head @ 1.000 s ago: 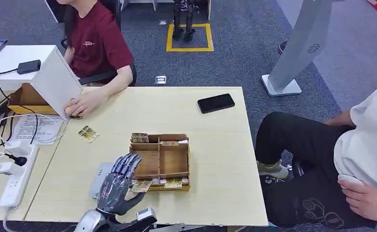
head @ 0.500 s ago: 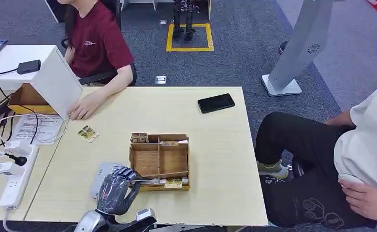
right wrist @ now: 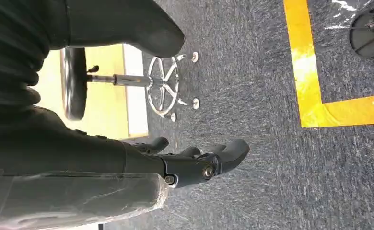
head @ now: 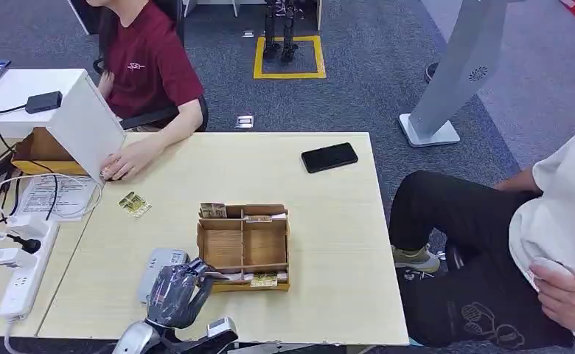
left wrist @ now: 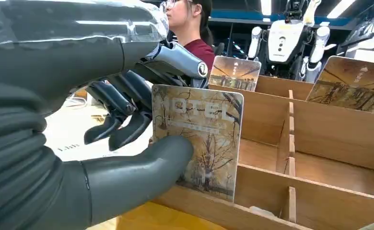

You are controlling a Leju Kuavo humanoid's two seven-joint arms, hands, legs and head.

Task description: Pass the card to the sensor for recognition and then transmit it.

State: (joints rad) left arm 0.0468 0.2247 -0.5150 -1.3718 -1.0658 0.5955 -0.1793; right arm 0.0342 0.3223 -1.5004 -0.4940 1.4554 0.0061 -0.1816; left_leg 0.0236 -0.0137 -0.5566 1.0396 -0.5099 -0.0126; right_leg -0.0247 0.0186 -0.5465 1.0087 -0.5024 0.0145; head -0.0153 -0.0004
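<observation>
A hotel key card [left wrist: 198, 139] is being pinched by the left robot hand [head: 175, 292], with the thick thumb [left wrist: 142, 167] pressed on its printed face and the darker fingers [left wrist: 122, 110] curled behind it. The card is being held upright, its long axis standing roughly vertical, at the near-left corner of the wooden divided tray [head: 244, 246]; whether its lower edge is resting in the front slot cannot be told. Just beside the robot hand, on its outer side, the grey card sensor [head: 155, 267] is lying flat on the surface [head: 321, 214], so a short sideways carry is judged to be needed. The tray's front wall is judged the one obstacle. More cards [left wrist: 235, 73] are standing in the far compartments. Further off, a black phone [head: 329, 157] and a seated person's hand [head: 121, 164] are resting on the surface. The right robot hand [right wrist: 194, 160] is hanging over the carpet, loosely spread and holding nothing.
</observation>
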